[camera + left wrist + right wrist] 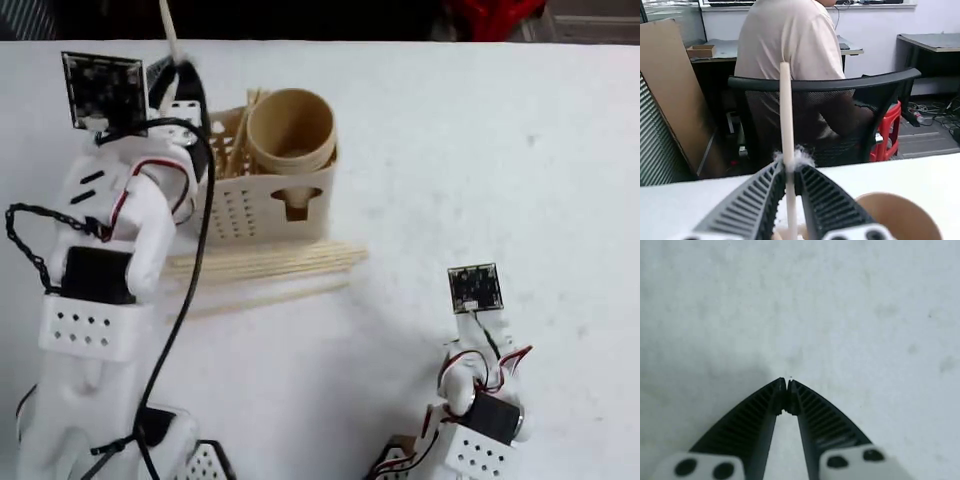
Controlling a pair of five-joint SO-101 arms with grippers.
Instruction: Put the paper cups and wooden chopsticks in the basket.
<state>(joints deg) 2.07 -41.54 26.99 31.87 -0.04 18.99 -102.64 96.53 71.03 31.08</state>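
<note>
My left gripper [788, 169] is clamped on a single chopstick [785, 110], which stands upright between the ribbed fingers and pokes well above their tips. From the high view that arm sits over the left side of the worktop [480, 150], with the gripper just beside the far left corner of the basket [265, 205].

The basket, white with a perforated wall, stands toward the far edge of the worktop, left of the middle. A paper cup [292, 130] sits upright in its right part; it may be several cups nested together, I cannot tell. A few sticks [238, 140] lean inside the basket's left part, touching the cup.

A bundle of chopsticks [270, 262] lies flat on the worktop just beside the basket's near wall, running along it, with my left arm crossing over one end.

My right gripper [786, 385] has its fingertips pressed together, holding nothing, above bare worktop near the near edge, well apart from the basket.
</note>
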